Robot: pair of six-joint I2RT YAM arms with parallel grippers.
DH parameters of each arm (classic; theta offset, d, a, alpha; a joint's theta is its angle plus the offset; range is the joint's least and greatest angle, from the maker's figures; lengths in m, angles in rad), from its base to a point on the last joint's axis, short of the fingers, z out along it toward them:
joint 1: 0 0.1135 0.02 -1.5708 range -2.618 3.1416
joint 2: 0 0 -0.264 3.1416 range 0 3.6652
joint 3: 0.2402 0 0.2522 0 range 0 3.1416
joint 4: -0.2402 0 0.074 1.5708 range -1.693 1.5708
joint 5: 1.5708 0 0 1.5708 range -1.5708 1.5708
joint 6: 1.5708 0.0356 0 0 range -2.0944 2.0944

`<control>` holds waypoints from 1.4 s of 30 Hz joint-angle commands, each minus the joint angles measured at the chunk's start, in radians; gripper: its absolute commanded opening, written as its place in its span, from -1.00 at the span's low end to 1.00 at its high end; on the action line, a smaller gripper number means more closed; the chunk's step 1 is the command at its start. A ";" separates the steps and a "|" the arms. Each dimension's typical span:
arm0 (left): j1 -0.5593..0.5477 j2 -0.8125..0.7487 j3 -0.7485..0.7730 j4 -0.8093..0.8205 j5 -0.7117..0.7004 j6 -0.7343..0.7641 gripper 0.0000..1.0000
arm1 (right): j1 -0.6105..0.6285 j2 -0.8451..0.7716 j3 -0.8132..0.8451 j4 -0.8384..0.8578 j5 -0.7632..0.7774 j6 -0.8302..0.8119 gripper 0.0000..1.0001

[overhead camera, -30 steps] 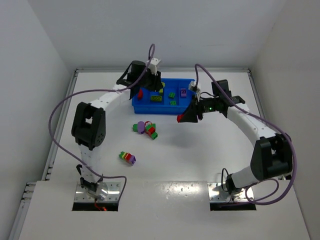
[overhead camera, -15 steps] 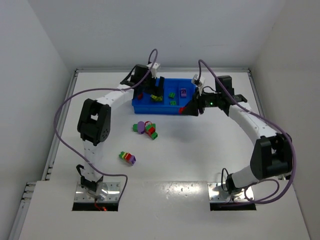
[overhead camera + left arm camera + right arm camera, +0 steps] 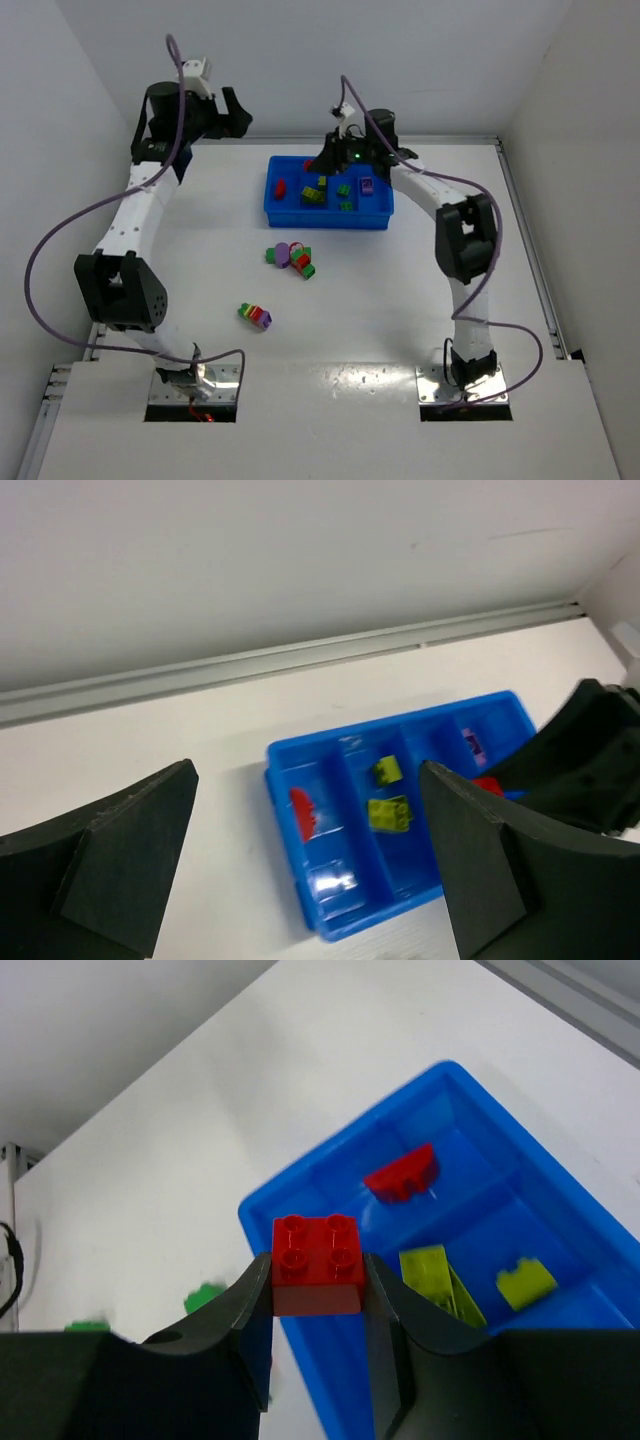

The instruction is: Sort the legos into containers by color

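My right gripper (image 3: 317, 1290) is shut on a red 2x2 lego (image 3: 317, 1263), held above the left end of the blue tray (image 3: 306, 1366). From overhead that gripper (image 3: 337, 157) hangs over the tray's (image 3: 330, 222) back edge. In the containers lie a red lego (image 3: 281, 187), yellow ones (image 3: 315, 193), green ones (image 3: 344, 190) and a purple one (image 3: 367, 184). My left gripper (image 3: 238, 112) is open and empty, raised high at the back left, looking down on the tray (image 3: 379, 918). On the table lie a mixed cluster (image 3: 290, 258) and a multicolour stack (image 3: 255, 316).
White walls close the table at the back and on both sides. A metal rail (image 3: 300, 660) runs along the back edge behind the tray. The right arm's link (image 3: 462, 240) arches up on the right of the tray.
My left gripper has opened and its arm has swung up and back to the far left, away from the tray. The right gripper has carried the red lego from the tray's front right to over its back.
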 commanded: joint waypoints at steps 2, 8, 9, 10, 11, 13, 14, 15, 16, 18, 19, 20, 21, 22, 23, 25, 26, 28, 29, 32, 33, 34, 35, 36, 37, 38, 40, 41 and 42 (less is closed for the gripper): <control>0.095 -0.049 -0.078 -0.169 0.105 0.089 0.98 | 0.068 0.150 0.225 -0.017 0.031 0.038 -1.00; 0.164 -0.146 -0.230 -0.190 0.201 0.149 0.98 | 0.126 0.317 0.384 -0.120 0.099 -0.044 -0.95; 0.164 -0.146 -0.248 -0.190 0.202 0.149 0.98 | 0.135 0.328 0.395 -0.120 0.113 -0.055 -0.92; 0.164 -0.157 -0.248 -0.190 0.202 0.149 0.98 | 0.135 0.339 0.404 -0.129 0.146 -0.055 -0.88; 0.164 -0.157 -0.248 -0.213 0.211 0.164 0.98 | 0.135 0.348 0.419 -0.142 0.165 -0.067 -0.83; 0.164 -0.157 -0.248 -0.222 0.231 0.187 0.98 | 0.146 0.366 0.445 -0.157 0.203 -0.086 -0.46; 0.164 -0.133 -0.248 -0.260 0.260 0.231 0.98 | 0.146 0.379 0.446 -0.168 0.214 -0.097 -0.20; 0.164 -0.122 -0.238 -0.283 0.336 0.260 0.98 | 0.158 0.379 0.446 -0.168 0.231 -0.121 -0.09; 0.164 -0.110 -0.227 -0.308 0.385 0.293 0.98 | 0.158 0.379 0.446 -0.168 0.240 -0.121 0.01; 0.164 -0.074 -0.227 -0.405 0.485 0.424 0.98 | 0.158 0.370 0.436 -0.168 0.249 -0.132 0.29; 0.164 -0.064 -0.238 -0.434 0.563 0.467 0.98 | 0.158 0.359 0.436 -0.179 0.249 -0.141 0.32; 0.164 -0.051 -0.238 -0.511 0.586 0.523 0.98 | 0.158 0.350 0.436 -0.179 0.260 -0.141 0.35; 0.164 -0.024 -0.248 -0.558 0.597 0.646 0.98 | 0.158 0.339 0.409 -0.179 0.260 -0.141 0.40; 0.164 -0.010 -0.248 -0.622 0.625 0.740 0.98 | 0.158 0.327 0.398 -0.179 0.260 -0.155 0.43; 0.146 0.004 -0.248 -0.723 0.613 0.817 0.98 | 0.158 0.295 0.384 -0.179 0.260 -0.164 0.46; 0.123 0.024 -0.264 -0.794 0.582 0.994 0.98 | 0.146 0.258 0.341 -0.179 0.251 -0.164 0.46; 0.106 0.035 -0.274 -0.820 0.568 1.044 0.98 | 0.146 0.236 0.329 -0.179 0.239 -0.164 0.46; 0.087 0.035 -0.314 -0.831 0.532 1.139 0.95 | 0.120 0.128 0.268 -0.197 0.226 -0.173 0.46; 0.074 0.035 -0.330 -0.831 0.522 1.162 0.91 | 0.111 0.127 0.246 -0.197 0.217 -0.173 0.46; 0.038 0.044 -0.371 -0.793 0.496 1.255 0.84 | 0.073 -0.003 0.159 -0.212 0.208 -0.186 0.46; 0.038 0.044 -0.380 -0.755 0.496 1.255 0.84 | 0.062 -0.034 0.136 -0.212 0.208 -0.186 0.46; 0.024 0.044 -0.391 -0.732 0.496 1.264 0.82 | 0.053 -0.096 0.111 -0.223 0.208 -0.196 0.46; 0.015 0.053 -0.400 -0.709 0.496 1.264 0.82 | 0.033 -0.126 0.064 -0.223 0.208 -0.196 0.46; 0.015 0.053 -0.417 -0.654 0.496 1.264 0.82 | 0.024 -0.153 0.041 -0.234 0.208 -0.207 0.46; 0.015 0.053 -0.428 -0.622 0.487 1.253 0.82 | 0.014 -0.179 0.001 -0.234 0.208 -0.207 0.46; 0.006 0.053 -0.458 -0.585 0.476 1.253 0.82 | -0.002 -0.227 -0.018 -0.248 0.208 -0.218 0.46; -0.008 0.041 -0.494 -0.465 0.452 1.241 0.82 | -0.015 -0.270 -0.067 -0.258 0.217 -0.218 0.46; -0.022 0.024 -0.538 -0.416 0.414 1.241 0.82 | -0.024 -0.310 -0.084 -0.258 0.217 -0.218 0.46; -0.022 0.024 -0.558 -0.334 0.398 1.241 0.82 | -0.024 -0.328 -0.111 -0.269 0.226 -0.229 0.46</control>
